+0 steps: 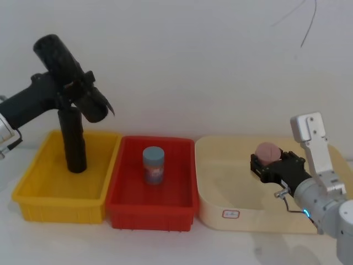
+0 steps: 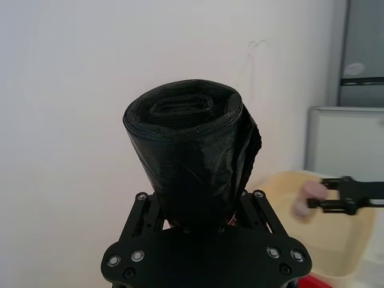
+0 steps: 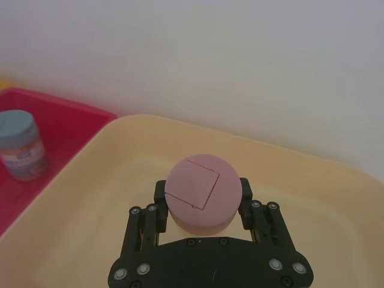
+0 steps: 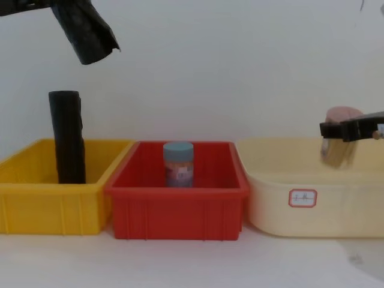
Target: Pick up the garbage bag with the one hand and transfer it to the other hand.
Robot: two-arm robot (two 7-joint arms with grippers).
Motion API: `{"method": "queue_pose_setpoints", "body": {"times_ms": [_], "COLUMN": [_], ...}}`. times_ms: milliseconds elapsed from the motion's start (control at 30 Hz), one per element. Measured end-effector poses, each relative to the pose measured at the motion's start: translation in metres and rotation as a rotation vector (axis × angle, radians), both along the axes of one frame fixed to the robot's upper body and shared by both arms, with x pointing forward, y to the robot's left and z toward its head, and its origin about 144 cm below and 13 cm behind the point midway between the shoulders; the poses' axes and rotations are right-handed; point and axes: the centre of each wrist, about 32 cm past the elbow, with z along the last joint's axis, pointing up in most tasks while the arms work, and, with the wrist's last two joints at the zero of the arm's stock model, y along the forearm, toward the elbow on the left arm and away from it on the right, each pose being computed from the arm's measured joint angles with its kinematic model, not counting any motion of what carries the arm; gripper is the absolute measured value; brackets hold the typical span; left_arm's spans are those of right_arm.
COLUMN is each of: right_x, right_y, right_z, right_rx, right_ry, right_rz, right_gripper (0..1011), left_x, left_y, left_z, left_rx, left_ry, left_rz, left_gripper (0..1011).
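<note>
My left fingers clamp tight around the bag, holding the black roll in the air above the yellow bin, tilted so that its upper end leans to my left and its ragged lower end points down towards the red bin. From the left wrist, the roll's open end shows coiled layers of glossy plastic, gripped on both sides near its base. A second black roll stands upright inside the yellow bin, apart from the one I hold. In the red bin, at the middle of the row, a jar with a blue lid stands alone. To my right, my right fingers are closed on a pink-capped pot, one finger on each side of it, holding it well above the floor of the cream tub. All three containers sit side by side, touching, on the white bench.
</note>
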Motion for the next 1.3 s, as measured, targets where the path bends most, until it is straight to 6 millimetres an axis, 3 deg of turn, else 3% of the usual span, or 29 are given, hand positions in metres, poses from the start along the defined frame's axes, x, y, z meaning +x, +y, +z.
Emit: {"method": "queue_pose_setpoints", "body": {"times_ms": [133, 567, 1300], "right_x": [0.008, 0.018, 0.016], "right_y": [-0.001, -0.002, -0.006], "right_z": [-0.001, -0.001, -0.001], "right_rx": [-0.017, -0.041, -0.037], "right_ry": [0.014, 0.035, 0.013], "right_rz": [-0.012, -0.029, 0.021], "right_gripper": [655, 1002, 1000], "left_x": [0.005, 0.014, 0.022], "left_y": [0.001, 0.003, -0.001], "left_z": [-0.003, -0.006, -0.004], "left_rx": [0.002, 0.004, 0.008], "left_ry": [0.009, 0.020, 0.032], "left_rz": [-0.041, -0.119, -0.168], "left_gripper": [463, 463, 463]}}
